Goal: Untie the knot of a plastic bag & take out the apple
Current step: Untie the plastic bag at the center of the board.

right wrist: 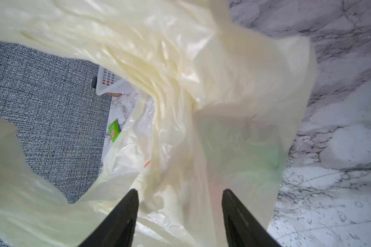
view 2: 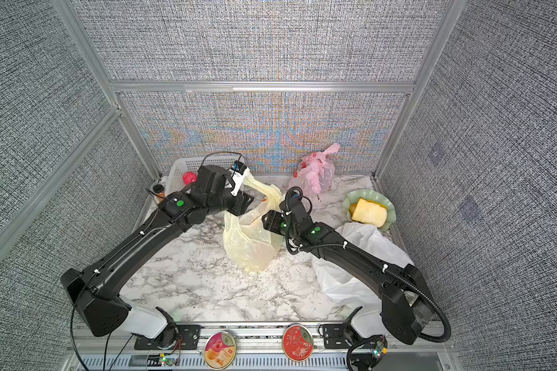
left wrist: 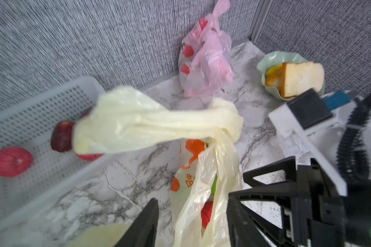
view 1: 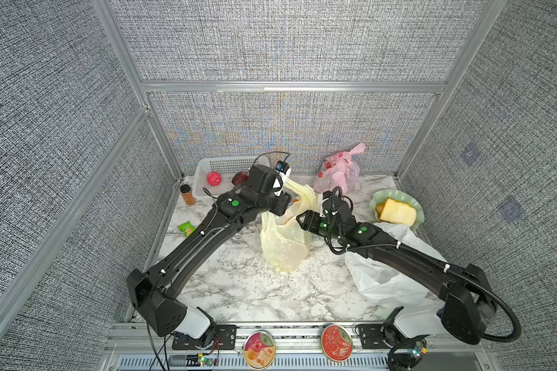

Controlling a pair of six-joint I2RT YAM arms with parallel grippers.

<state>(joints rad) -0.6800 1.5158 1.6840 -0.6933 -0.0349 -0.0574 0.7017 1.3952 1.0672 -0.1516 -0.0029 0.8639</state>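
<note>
Closest to the lens in the right wrist view, the right gripper [right wrist: 180,190] appears only as two black fingers [right wrist: 120,216]. They are cut off at the picture's edge and stand well apart, not clamped on anything. Just beyond them, blurred folds of the yellow plastic bag [right wrist: 180,85] fill most of that view. Only faint pink and green tints show through the film, too vague to name.

In both top views the bag sits near the middle of the worktop [view 1: 238,289], with both grippers at its mouth. One handle [view 1: 298,189] is stretched upward and sticks out loose in front of the left wrist's camera. Whether any knot remains cannot be told.

The left gripper [left wrist: 191,197] also has its fingers spread, with loose bag film hanging between them unpinched. The apple [left wrist: 207,213] shows as a red, rounded patch through the film, mostly veiled. It lies inside the bag, between the left fingers and lower down; contact cannot be judged.

The left arm hides part of the white basket [view 1: 219,163] at the worktop's far left corner. The right arm covers part of a white bag [view 1: 380,282] near the right edge.
</note>
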